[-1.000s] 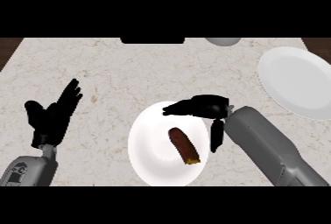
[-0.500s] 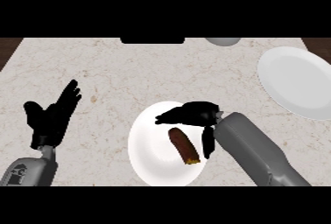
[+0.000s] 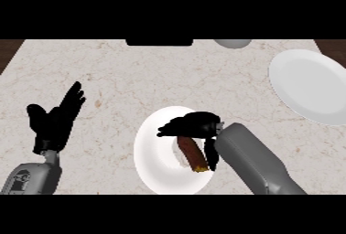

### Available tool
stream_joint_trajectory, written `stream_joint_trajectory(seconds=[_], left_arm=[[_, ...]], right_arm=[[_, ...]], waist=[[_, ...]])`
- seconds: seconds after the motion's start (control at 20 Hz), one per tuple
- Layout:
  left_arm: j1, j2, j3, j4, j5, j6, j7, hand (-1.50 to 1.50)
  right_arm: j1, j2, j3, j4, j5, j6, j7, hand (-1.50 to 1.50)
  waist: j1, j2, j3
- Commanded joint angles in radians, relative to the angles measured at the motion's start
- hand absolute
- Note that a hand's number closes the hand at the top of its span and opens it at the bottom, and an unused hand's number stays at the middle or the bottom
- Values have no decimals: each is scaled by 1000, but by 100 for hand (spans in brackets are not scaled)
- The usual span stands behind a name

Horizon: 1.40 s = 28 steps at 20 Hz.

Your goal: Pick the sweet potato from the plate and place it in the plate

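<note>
1. Head view, the task's things: the sweet potato (image 3: 192, 154) lies on the near plate (image 3: 145, 155), right of its middle, with one end pointing back toward the robot. The right hand (image 3: 192, 125) sits over the potato's far end. I'd judge it is placed there to take the potato from above.
2. The far plate (image 3: 310, 87) lies up and to the right of the near plate, well apart from it on the table (image 3: 135, 73). It is likely the drop-off.
3. The left hand (image 3: 57, 121) rests left of the near plate, spread flat with its fingers up, out of the way.
4. Hard to make out: the right hand is one dark mass covering the potato's far end. Whether it has clamped on I cannot tell. Its forearm hides the near plate's right rim, and the far plate is cut off at the view's edge.
</note>
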Motion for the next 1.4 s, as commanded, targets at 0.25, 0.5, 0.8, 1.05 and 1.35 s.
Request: stream_joint_trajectory(seconds=[0.25, 0.5, 0.8, 1.05, 1.35], left_arm=[[-13, -24, 14, 19, -25, -6, -11, 0], [30, -6, 38, 15, -18, -42, -33, 0], [18, -46, 21, -3, -35, -13, -19, 0], [38, -13, 49, -15, -23, -15, 6, 0], [33, -23, 35, -14, -39, -11, -11, 0]], right_arm=[[51, -27, 60, -82, 78, 39, -133, 150], [84, 18, 35, -130, 59, 73, -69, 150], [81, 29, -123, -60, 49, -112, 54, 150], [22, -43, -451, -3, 18, -285, 490, 150], [-113, -46, -578, -93, 131, -650, 814, 150]], waist=[[-4, 3, 2], [-6, 2, 1], [-5, 5, 2], [-56, 3, 0], [-19, -3, 0]])
